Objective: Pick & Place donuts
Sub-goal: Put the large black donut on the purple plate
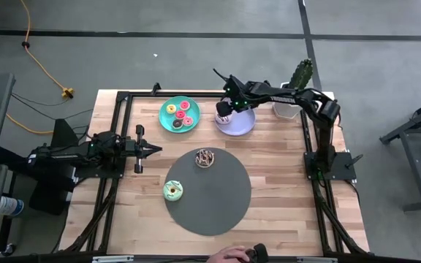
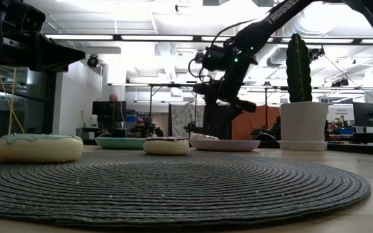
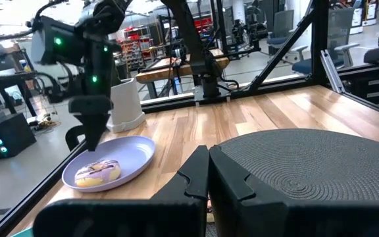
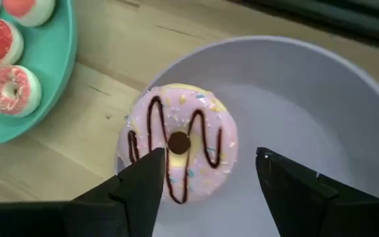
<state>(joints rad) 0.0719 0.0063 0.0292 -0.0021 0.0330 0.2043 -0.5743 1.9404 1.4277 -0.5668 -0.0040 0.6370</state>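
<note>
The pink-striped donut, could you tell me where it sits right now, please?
In the high view, the pink-striped donut lies on the lilac plate near the middle of the table's far edge, right of the teal plate, beneath the open right gripper.

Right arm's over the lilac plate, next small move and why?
Probably lift the right pincer straight up and clear. Its fingers are open above the pink-striped donut, which lies flat on the lilac plate and looks released. The chocolate donut and green donut remain on the grey disc.
</note>
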